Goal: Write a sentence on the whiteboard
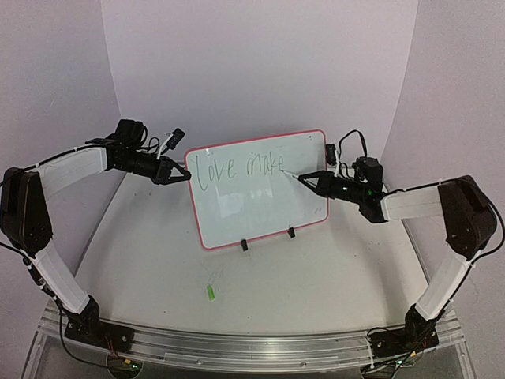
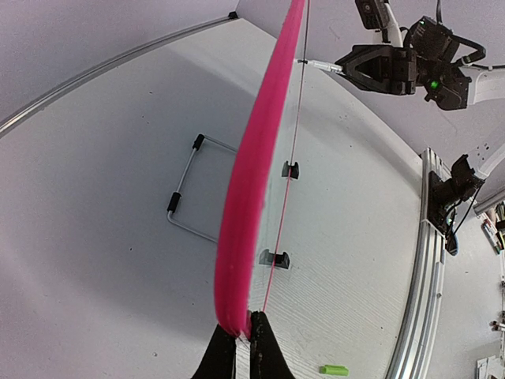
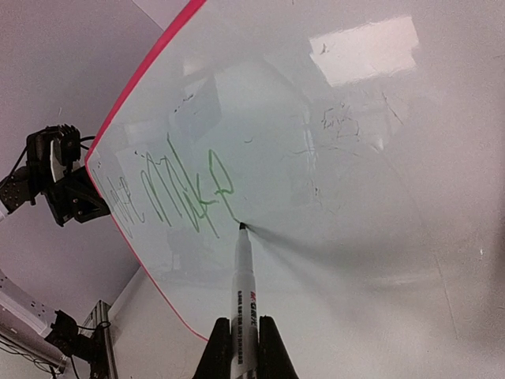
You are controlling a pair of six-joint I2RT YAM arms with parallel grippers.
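The whiteboard (image 1: pixel 260 201) stands upright on two black feet mid-table, with a red-pink rim. The sentence (image 1: pixel 239 166) reads about "Love make" in thin green writing on one line near the top; it also shows in the right wrist view (image 3: pixel 185 193). My left gripper (image 1: pixel 186 176) is shut on the whiteboard's left rim (image 2: pixel 241 237), seen edge-on in the left wrist view. My right gripper (image 1: pixel 309 178) is shut on a white marker pen (image 3: pixel 245 304). The pen tip touches the board at the end of the last letter.
A small green marker cap (image 1: pixel 211 292) lies on the table in front of the board, also in the left wrist view (image 2: pixel 334 369). A wire stand (image 2: pixel 183 197) sits behind the board. Purple walls enclose the back and sides.
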